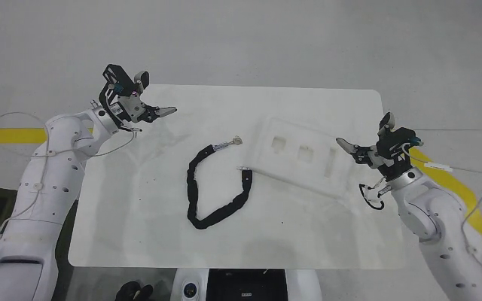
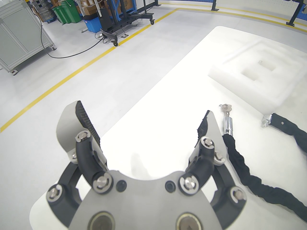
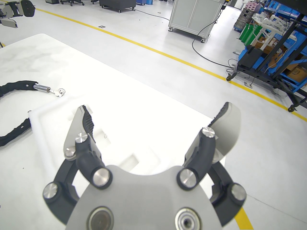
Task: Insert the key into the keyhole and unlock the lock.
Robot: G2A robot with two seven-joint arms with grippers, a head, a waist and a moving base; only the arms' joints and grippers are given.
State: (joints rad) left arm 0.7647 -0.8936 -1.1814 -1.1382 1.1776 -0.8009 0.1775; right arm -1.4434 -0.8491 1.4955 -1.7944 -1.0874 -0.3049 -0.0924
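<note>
A black fabric-covered chain lock [image 1: 197, 192] lies curved in the middle of the white table [image 1: 151, 226]. Its chrome cylinder [image 1: 221, 146] points toward the foam tray, and a small silver key [image 1: 236, 140] sticks in its tip. The chain's other metal end [image 1: 244, 171] lies loose beside the tray. The key [image 2: 226, 107] and cylinder [image 2: 228, 125] show past my left gripper [image 2: 143, 117], which is open and empty over the table's far-left corner. My right gripper [image 3: 157, 114] is open and empty over the tray's right end, far from the key [image 3: 59, 93].
A white foam tray [image 1: 310, 177] with three rectangular recesses lies at the right of the table. My arms flank the table at the left and right edges. Bare tabletop lies in front of the chain and at the near right.
</note>
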